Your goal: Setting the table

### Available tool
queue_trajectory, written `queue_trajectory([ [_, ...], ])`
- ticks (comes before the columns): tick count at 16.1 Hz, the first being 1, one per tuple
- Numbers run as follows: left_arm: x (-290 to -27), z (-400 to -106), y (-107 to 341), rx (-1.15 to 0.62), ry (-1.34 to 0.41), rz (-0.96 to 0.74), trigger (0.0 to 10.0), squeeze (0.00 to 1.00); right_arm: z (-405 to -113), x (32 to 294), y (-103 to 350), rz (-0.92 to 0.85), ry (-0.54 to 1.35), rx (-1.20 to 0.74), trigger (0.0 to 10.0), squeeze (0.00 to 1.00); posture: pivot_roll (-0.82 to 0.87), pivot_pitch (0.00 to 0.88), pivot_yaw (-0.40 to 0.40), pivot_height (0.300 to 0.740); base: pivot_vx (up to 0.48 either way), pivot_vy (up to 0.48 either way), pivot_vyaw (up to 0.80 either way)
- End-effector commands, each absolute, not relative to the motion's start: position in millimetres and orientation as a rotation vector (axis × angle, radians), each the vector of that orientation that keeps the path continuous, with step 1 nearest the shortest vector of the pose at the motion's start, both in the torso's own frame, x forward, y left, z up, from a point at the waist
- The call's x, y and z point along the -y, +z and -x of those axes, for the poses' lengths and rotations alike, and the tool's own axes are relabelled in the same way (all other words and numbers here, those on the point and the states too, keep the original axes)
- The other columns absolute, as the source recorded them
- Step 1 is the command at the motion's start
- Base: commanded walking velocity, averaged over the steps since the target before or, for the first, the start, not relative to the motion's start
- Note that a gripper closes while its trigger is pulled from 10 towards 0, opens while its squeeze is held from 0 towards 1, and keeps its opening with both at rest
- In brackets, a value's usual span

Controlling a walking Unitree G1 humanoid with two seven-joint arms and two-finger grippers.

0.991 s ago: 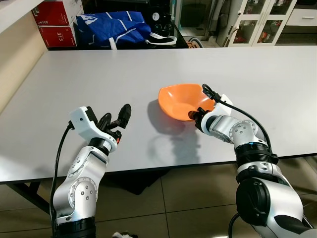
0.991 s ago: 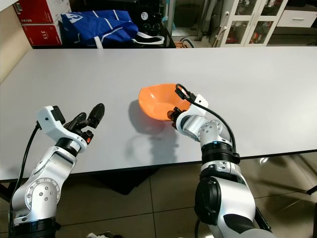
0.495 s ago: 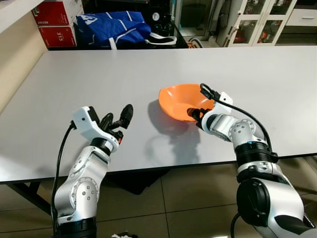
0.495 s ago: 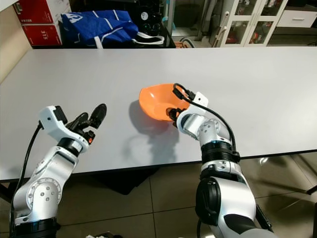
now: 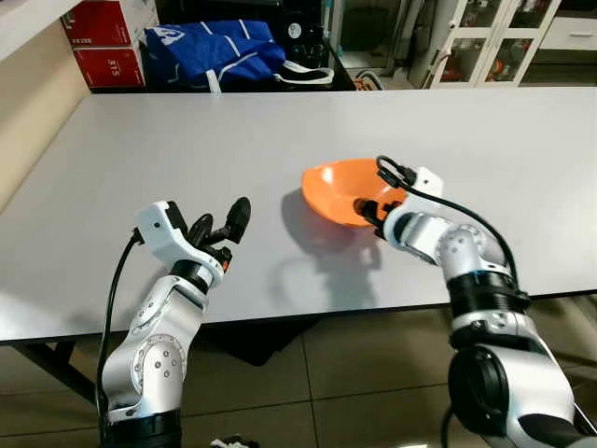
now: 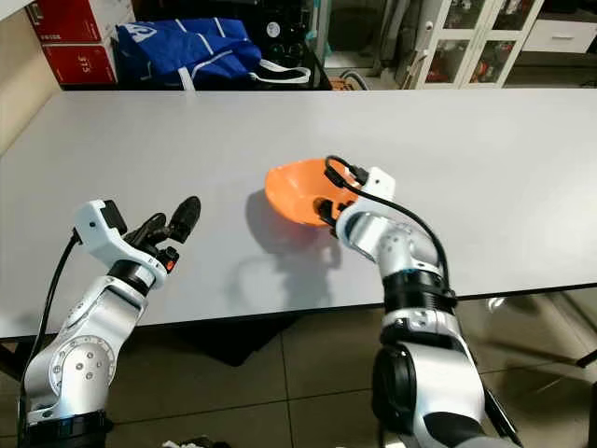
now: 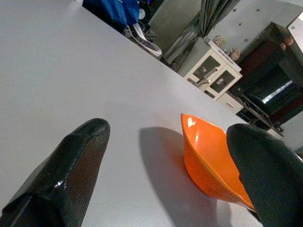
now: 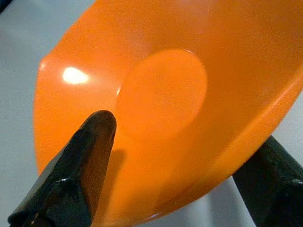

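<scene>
An orange bowl (image 5: 338, 185) hangs tilted just above the grey table (image 5: 187, 131), a little right of the middle, and casts a shadow beneath it. My right gripper (image 5: 372, 211) is shut on its near rim. In the right wrist view one finger (image 8: 90, 151) lies inside the bowl (image 8: 161, 94) and the other stays outside under the rim. My left gripper (image 5: 222, 220) hovers open over the table to the left of the bowl, holding nothing. Between its fingers (image 7: 80, 156) the left wrist view catches the bowl (image 7: 208, 156) edge-on.
A blue bag (image 5: 215, 51) and red boxes (image 5: 107, 47) sit beyond the table's far edge, with white cabinets (image 5: 485, 37) at the back right. The table's near edge runs just under both arms. A wall stands along the left side.
My right gripper has carried the bowl slightly farther over the table and tipped it a little flatter. The left arm has barely moved.
</scene>
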State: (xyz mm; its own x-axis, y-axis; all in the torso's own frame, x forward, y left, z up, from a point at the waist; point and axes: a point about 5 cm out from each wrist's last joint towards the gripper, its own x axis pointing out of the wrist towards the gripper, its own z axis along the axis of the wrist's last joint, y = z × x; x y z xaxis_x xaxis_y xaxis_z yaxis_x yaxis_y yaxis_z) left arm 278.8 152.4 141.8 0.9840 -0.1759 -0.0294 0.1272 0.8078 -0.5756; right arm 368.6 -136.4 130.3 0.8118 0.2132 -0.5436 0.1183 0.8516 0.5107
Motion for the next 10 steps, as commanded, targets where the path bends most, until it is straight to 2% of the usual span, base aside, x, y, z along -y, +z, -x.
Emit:
queue_trajectory([
  [1,-149,-278,143,-0.090,-0.174,0.601,10.0,0.00,-367,142,132,-0.534,0.041,-0.628,10.0,0.00,-0.14,0.000,-0.012,0.740,0.000,0.000,0.00],
  [10,-145,-277,140,-0.111,-0.193,0.600,10.0,0.00,-339,155,106,-0.500,0.017,-0.713,10.0,0.00,-0.17,0.000,-0.008,0.740,0.000,0.000,0.00],
])
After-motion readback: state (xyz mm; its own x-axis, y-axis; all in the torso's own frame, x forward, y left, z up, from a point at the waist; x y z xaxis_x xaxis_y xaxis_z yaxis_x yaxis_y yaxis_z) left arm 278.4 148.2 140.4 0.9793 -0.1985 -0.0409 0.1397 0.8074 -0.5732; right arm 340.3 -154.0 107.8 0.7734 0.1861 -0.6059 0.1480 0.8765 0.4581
